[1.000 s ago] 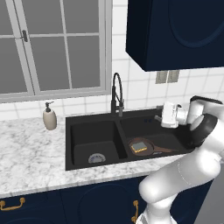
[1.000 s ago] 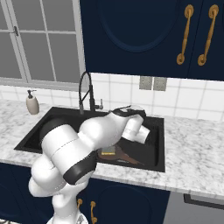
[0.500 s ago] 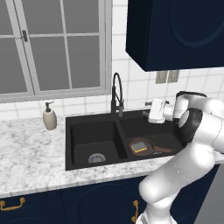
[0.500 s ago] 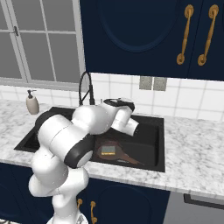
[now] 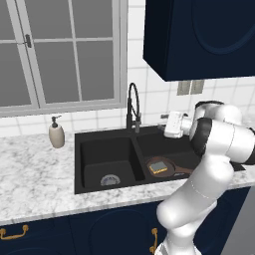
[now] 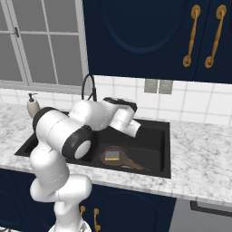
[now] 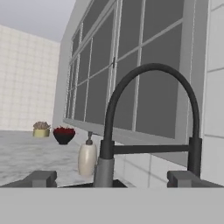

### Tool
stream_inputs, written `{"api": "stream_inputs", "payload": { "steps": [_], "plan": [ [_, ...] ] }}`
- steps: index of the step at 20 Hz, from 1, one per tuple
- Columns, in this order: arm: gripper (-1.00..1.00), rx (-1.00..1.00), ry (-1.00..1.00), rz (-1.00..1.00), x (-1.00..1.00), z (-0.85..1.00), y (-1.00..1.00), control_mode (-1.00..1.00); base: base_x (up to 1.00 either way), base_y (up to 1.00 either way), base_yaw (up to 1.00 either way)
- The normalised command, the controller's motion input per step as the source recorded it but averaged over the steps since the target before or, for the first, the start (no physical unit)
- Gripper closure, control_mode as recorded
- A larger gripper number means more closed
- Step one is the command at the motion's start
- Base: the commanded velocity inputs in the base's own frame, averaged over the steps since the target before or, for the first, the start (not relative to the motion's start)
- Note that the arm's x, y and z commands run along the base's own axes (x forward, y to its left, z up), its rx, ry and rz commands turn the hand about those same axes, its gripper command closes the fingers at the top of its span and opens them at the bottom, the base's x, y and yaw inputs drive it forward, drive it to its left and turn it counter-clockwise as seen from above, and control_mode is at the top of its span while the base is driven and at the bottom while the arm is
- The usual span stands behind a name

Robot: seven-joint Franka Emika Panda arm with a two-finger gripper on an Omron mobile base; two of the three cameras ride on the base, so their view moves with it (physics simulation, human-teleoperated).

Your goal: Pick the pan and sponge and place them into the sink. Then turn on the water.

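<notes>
Left base view: gripper (image 5: 164, 125) over the sink's (image 5: 92, 141) right basin, beside the faucet (image 5: 132, 107) — holds nothing. Pan (image 5: 167, 167) lies in that basin, sponge (image 5: 159, 166) on it.

Right base view: pan (image 6: 118, 157) and sponge (image 6: 112, 157) below the forearm.

Hand view: fingertips (image 7: 42, 178) spread wide — empty, faucet (image 7: 144, 127) between them.

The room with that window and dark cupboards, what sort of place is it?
A rendered home kitchen: a matte black double-basin sink in a marble counter, a black arched tap, and a beige soap dispenser.
</notes>
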Motion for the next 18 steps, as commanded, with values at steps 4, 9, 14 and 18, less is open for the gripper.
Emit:
{"api": "stream_inputs", "payload": {
  "steps": [4, 9, 14, 18],
  "plan": [
    [-1.0, 0.0, 0.02, -0.01, 0.3, 0.0, 0.14, -1.0, 0.0, 0.0, 0.0],
    [-1.0, 0.0, 0.04, -0.02, 0.35, 0.0, 0.2, -1.0, 0.0, 0.0, 0.0],
    [-1.0, 0.0, 0.02, -0.02, 0.16, 0.0, 0.07, -1.0, 0.0, 0.0, 0.0],
    [-1.0, 0.0, 0.0, -0.03, 0.24, 0.0, 0.15, -1.0, 0.0, 0.0, 0.0]
  ]
}}
